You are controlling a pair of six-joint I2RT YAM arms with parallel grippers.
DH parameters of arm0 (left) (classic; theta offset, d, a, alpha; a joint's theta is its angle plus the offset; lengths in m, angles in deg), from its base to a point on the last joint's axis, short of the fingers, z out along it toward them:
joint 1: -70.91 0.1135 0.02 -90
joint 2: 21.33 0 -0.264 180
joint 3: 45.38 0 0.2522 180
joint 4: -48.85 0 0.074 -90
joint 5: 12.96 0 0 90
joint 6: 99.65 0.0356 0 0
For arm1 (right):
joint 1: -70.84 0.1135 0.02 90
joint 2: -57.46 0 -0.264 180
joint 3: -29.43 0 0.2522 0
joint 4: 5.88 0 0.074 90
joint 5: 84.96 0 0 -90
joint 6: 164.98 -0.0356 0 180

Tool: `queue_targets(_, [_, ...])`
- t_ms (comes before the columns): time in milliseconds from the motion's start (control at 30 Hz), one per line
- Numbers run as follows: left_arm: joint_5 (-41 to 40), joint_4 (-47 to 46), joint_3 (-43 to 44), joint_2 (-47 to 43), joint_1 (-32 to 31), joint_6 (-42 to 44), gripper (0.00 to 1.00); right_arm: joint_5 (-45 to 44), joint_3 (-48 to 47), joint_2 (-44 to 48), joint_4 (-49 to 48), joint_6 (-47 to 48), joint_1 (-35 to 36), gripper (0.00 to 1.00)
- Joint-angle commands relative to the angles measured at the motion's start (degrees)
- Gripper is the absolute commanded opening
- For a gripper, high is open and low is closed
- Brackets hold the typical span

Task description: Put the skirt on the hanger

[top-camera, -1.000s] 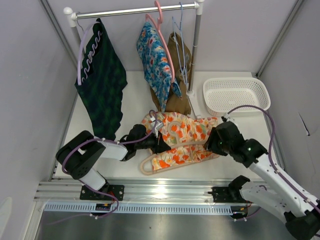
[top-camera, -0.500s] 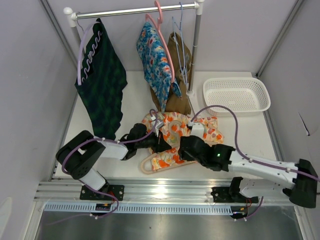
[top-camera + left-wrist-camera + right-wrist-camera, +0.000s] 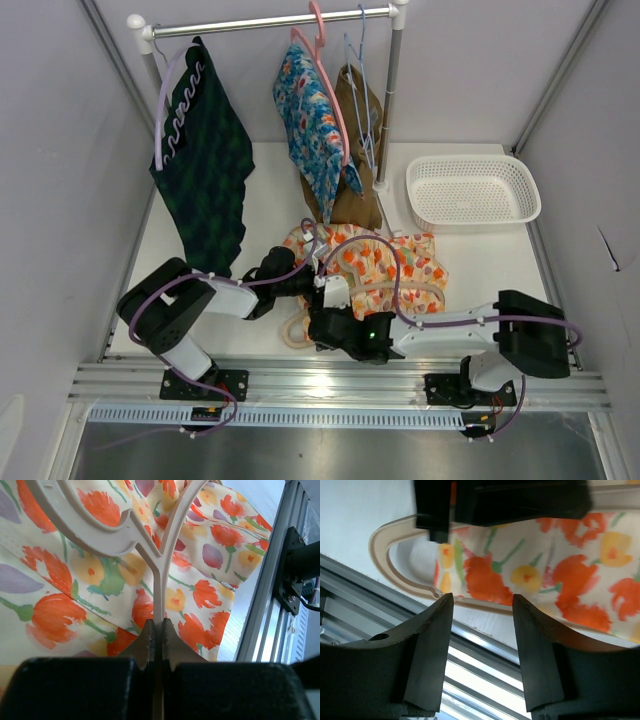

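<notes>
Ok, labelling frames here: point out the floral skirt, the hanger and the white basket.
floral skirt (image 3: 425,265), top view, right-hand fabric.
hanger (image 3: 158,595), left wrist view, central stem.
white basket (image 3: 470,161), top view, far rim.

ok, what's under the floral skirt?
The beige hanger runs partly under the skirt; its looped end sticks out near-left. The rest is hidden by fabric and the right arm.

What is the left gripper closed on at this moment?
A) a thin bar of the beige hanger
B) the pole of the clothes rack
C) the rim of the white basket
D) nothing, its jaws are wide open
A: in the left wrist view the left gripper is shut on a thin bar of the beige hanger, with the floral skirt behind it.
</notes>
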Motion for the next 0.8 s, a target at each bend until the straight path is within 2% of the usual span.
queue_targets(0, [-0.22, -0.75, 0.94, 0.87, 0.48, 1.12, 0.00, -3.51, -4.69, -3.85, -4.76, -1.14, 2.32, 0.57])
queue_targets(267, [-0.05, -0.66, 0.94, 1.22, 0.57, 1.12, 0.00, -2.72, -6.46, -9.92, -5.82, -1.75, 3.81, 0.63])
queue_targets(367, [-0.22, -0.57, 0.77, 1.31, 0.48, 1.30, 0.00, -2.19, -7.07, -12.02, -5.56, -2.37, 3.90, 0.61])
queue_targets(500, [-0.14, -0.40, 0.68, 1.31, 0.57, 1.39, 0.00, -1.93, -8.21, -14.32, -5.29, -2.02, 3.90, 0.52])
queue_targets(600, [0.04, -0.49, 0.77, 1.49, 0.57, 1.39, 0.00, -2.28, -9.09, -15.63, -4.07, -1.84, 3.90, 0.40])
queue_targets(633, [0.04, -0.40, 0.77, 1.49, 0.57, 1.39, 0.00, -2.45, -9.18, -15.99, -3.71, -1.93, 3.90, 0.31])
queue_targets(667, [0.13, -0.49, 0.94, 1.57, 0.57, 1.39, 0.00, -2.72, -9.44, -16.25, -2.58, -2.45, 3.90, 0.26])
queue_targets(767, [0.30, -0.49, 0.86, 1.49, 0.57, 1.56, 0.00, -3.51, -9.71, -16.08, -1.61, -2.63, 3.81, 0.16])
